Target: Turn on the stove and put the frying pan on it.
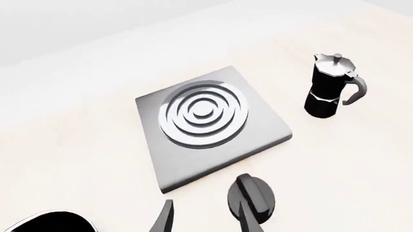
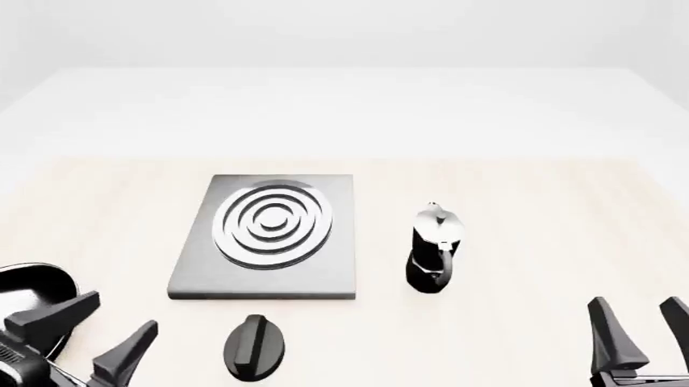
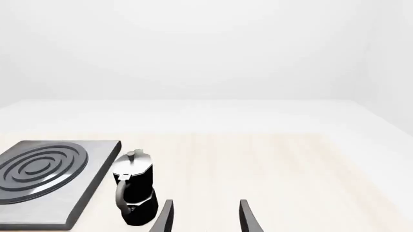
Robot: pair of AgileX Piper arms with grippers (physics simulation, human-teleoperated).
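Observation:
The stove (image 2: pixel 336 270) is a grey square plate with a ringed burner (image 2: pixel 273 224), left of the table's middle. Its black oval knob (image 2: pixel 254 347) lies apart, just in front of the plate. The frying pan (image 2: pixel 29 284) sits at the far left edge, partly behind my left gripper (image 2: pixel 97 329), which is open and empty beside the knob. In the left wrist view, the gripper's fingertips (image 1: pixel 248 221) hover near the knob (image 1: pixel 253 193), with the stove (image 1: pixel 187 164) beyond and a piece of the pan (image 1: pixel 45 223) at the corner. My right gripper (image 2: pixel 644 324) is open at the front right.
A small black-and-silver moka pot (image 2: pixel 434 260) stands upright just right of the stove, also seen in the right wrist view as the moka pot (image 3: pixel 134 193) beside the stove (image 3: pixel 96 169). Bare wooden tabletop stretches right of the pot.

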